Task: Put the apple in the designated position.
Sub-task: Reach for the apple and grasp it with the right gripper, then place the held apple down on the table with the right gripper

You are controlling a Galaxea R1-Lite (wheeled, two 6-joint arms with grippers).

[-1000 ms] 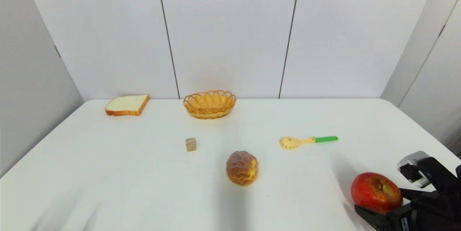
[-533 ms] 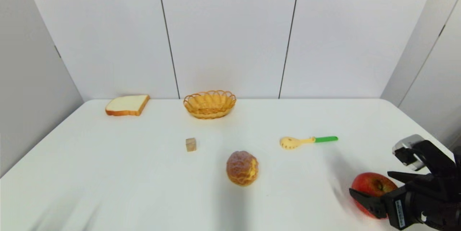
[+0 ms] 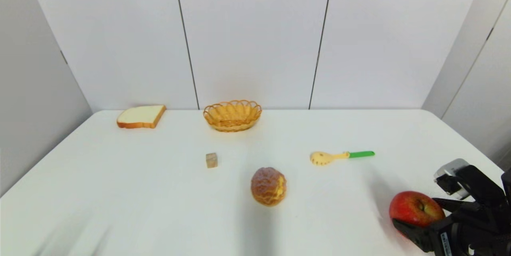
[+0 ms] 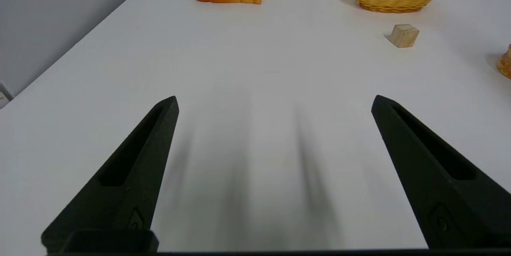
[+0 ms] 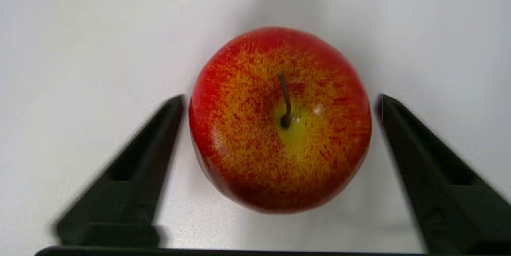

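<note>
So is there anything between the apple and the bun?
No. In the head view, only bare white table lies between the apple and the bun.

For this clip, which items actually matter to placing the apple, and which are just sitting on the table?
In the job:
- apple, near the table's right front
- right claw, open, straddling the apple

Lying about:
- bread slice
- wicker basket
- wooden cube
- pastry ball
- spoon
- left claw, open over bare table
</note>
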